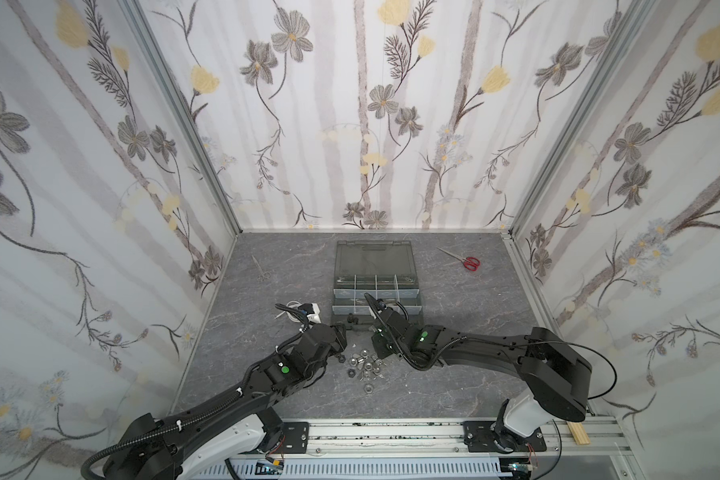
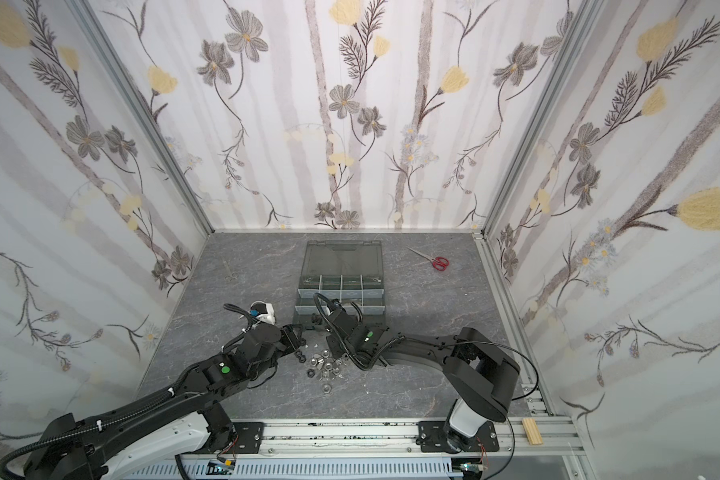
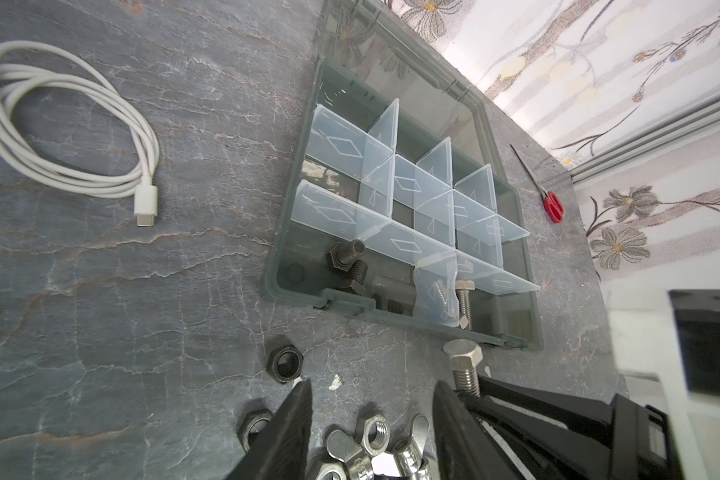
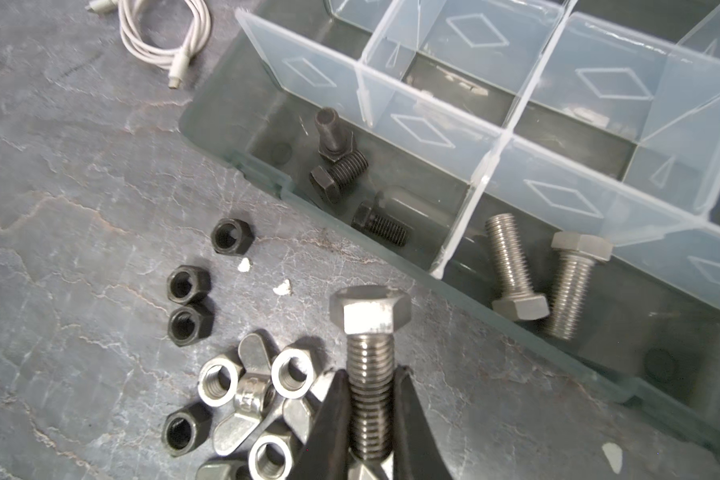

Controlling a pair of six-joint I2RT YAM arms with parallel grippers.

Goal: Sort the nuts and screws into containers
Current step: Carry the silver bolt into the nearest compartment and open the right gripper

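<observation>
Screw point(image 4: 370, 353), silver and hex-headed, pinched by its threaded shaft between the closed jaws of the right gripper point(image 4: 370, 399), head pointing toward the case point(image 4: 213, 95). Hung over the table point(image 4: 80, 208), just short of the case's near wall, not yet above the case. Read as the carry step of placing a silver screw.

Already in the near-row compartment point(image 4: 624, 328) beyond the pale divider point(image 4: 462, 220): two silver screws point(image 4: 516, 266). In the one beside it: three black screws point(image 4: 337, 174). Left gripper point(image 3: 373, 390) partly spread and empty, low over the loose nuts point(image 4: 289, 372), silver and black, heaped on the table near the case.

Seemed best to lift until the head cleared the near wall, then cross to the silver side of the divider before lowering. Called for a low release, head tipped down into the compartment, so as not to bounce out or hop the divider. Gripped on the lower threads, far from the head, hence some risk of pivoting; slow, level travel advised. Worth keeping well off the left arm, close by over the nuts.
</observation>
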